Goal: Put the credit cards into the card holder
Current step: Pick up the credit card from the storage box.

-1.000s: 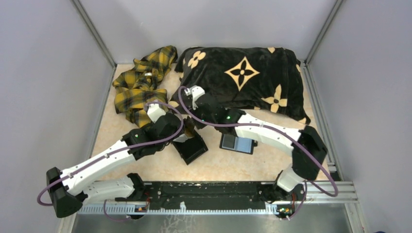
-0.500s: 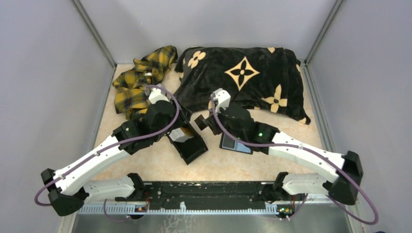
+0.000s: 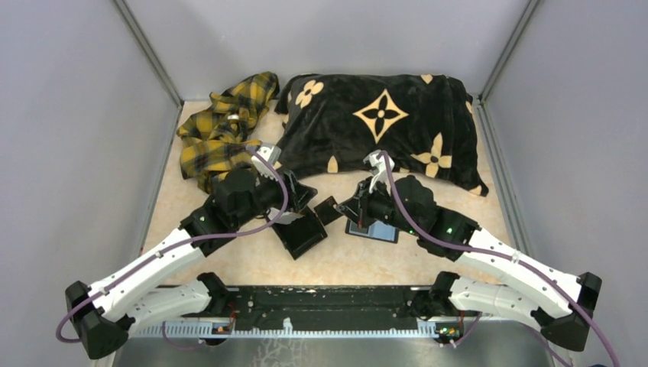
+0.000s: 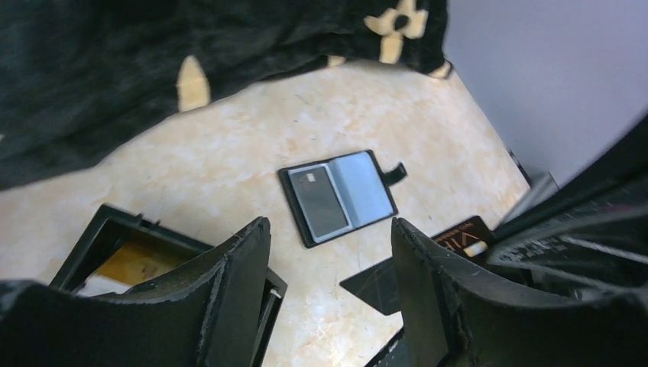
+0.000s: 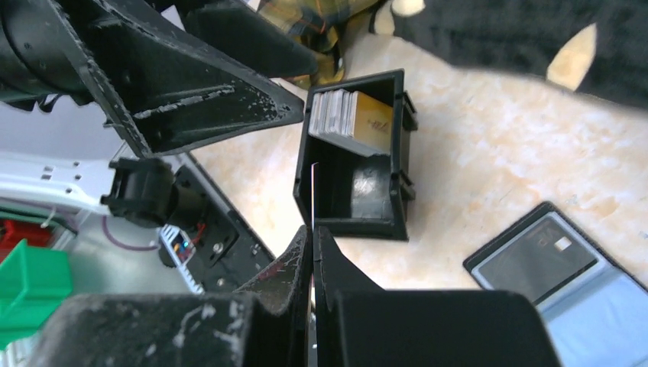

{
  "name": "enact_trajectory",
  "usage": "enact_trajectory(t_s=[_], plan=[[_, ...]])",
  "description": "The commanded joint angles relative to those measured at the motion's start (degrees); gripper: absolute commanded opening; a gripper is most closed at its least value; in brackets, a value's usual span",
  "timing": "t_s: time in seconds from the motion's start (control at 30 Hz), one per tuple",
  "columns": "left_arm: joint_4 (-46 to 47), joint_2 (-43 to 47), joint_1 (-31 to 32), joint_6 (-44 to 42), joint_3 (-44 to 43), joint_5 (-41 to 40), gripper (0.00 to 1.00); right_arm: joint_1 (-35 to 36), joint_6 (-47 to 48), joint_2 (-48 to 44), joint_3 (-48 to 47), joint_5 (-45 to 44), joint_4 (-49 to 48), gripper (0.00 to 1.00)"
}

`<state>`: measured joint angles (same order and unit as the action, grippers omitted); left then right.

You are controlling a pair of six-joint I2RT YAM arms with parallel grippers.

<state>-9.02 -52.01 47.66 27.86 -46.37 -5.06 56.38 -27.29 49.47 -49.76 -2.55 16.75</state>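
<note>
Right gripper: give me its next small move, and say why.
Probably hold the credit card out, nearly still, for the left gripper to take, then open. The right gripper is shut on that card beside the black tray, and the holder lies open with its bluish panel bare.

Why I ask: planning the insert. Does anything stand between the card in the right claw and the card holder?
Nothing visible does. The right claw, shut on the card, hangs beside the card holder, which lies open on the table; the black tray is off that path.
</note>
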Motion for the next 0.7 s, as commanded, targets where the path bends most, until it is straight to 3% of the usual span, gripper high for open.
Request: enact_trajectory(t_s=[0.0, 0.27, 0.67], plan=[[6.9, -0.95, -1.98, -8.87, 0.41, 15.91, 0.67, -4.57, -4.32, -3.75, 1.83, 10.5, 0.88, 0.0], [9.93, -2.46, -7.31, -11.72, 3.18, 33.78, 0.67, -11.04, -6.18, -4.49, 3.28, 22.45, -0.05, 0.0], [11.17, -8.16, -9.77, -12.98, 3.08, 47.37, 0.65, -13.16, -9.15, -1.53, 5.99, 30.45, -6.19, 0.0]])
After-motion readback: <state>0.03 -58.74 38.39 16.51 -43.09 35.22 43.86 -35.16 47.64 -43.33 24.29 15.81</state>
